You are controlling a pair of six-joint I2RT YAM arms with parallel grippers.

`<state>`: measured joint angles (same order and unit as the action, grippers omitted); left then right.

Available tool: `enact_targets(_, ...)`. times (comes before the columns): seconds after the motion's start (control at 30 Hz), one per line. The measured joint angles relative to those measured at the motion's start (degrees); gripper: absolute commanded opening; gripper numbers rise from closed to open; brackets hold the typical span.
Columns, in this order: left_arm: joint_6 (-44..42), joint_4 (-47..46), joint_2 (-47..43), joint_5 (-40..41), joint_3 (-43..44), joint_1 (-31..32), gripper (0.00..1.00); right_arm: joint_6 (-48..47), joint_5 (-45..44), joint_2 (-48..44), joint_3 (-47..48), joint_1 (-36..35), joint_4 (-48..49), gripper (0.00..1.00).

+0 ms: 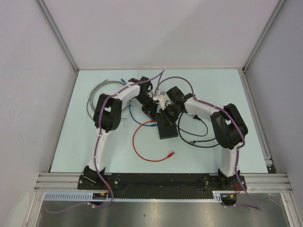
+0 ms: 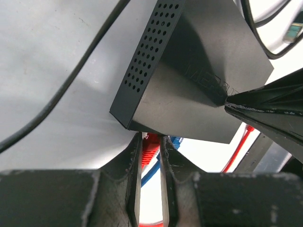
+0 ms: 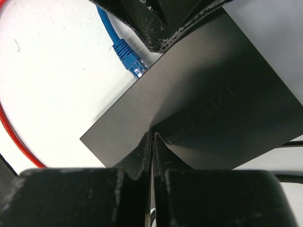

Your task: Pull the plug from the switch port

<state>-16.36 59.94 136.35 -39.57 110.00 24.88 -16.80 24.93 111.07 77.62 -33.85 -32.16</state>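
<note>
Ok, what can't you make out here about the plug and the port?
Switch port: not visible; left wrist, the left gripper covers that box edge.
Red plug: gripper hides most; seating unclear.
Blue plug: right wrist, at the box edge; insertion unclear.
Top view: right gripper overhead; too small.

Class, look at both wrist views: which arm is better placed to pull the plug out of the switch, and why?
Left. The left gripper is shut on the red plug at the edge of the switch. The right gripper is shut, tips resting on the switch top, likely steadying it.
</note>
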Motion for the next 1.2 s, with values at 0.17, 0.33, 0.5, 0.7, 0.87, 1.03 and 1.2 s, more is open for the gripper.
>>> enact_targets(0.17,0.5,0.1,-0.9,3.6,0.0,0.8,0.00,0.0,-0.1,0.0,0.0,-0.1,0.1,0.02)
enact_targets(0.33,0.1,1.0,-2.0,7.8,0.1,1.6,0.00,0.0,-0.1,0.0,0.0,-0.2,0.7,0.02)
enact_targets(0.5,-3.6,2.2,-2.1,4.6,-0.1,0.3,0.00,-0.2,-0.2,0.0,-0.2,-0.3,1.5,0.02)
enact_targets(0.7,-5.2,2.1,-2.3,-4.6,-2.1,-6.4,0.14,-0.3,-0.2,0.0,-0.2,-0.5,1.5,0.02)
enact_targets(0.87,-4.5,1.8,-2.3,-7.3,-2.6,-8.2,0.35,-0.4,-0.2,0.0,-0.2,-0.5,1.5,0.02)
enact_targets(1.03,-2.6,0.6,-2.1,-11.1,-4.8,-6.9,0.36,-0.5,-0.2,0.0,-0.2,-0.5,1.5,0.02)
enact_targets(1.2,-1.9,0.0,-0.7,-13.2,-4.9,-6.1,0.29,-0.5,-0.3,0.0,-0.2,-0.5,1.5,0.02)
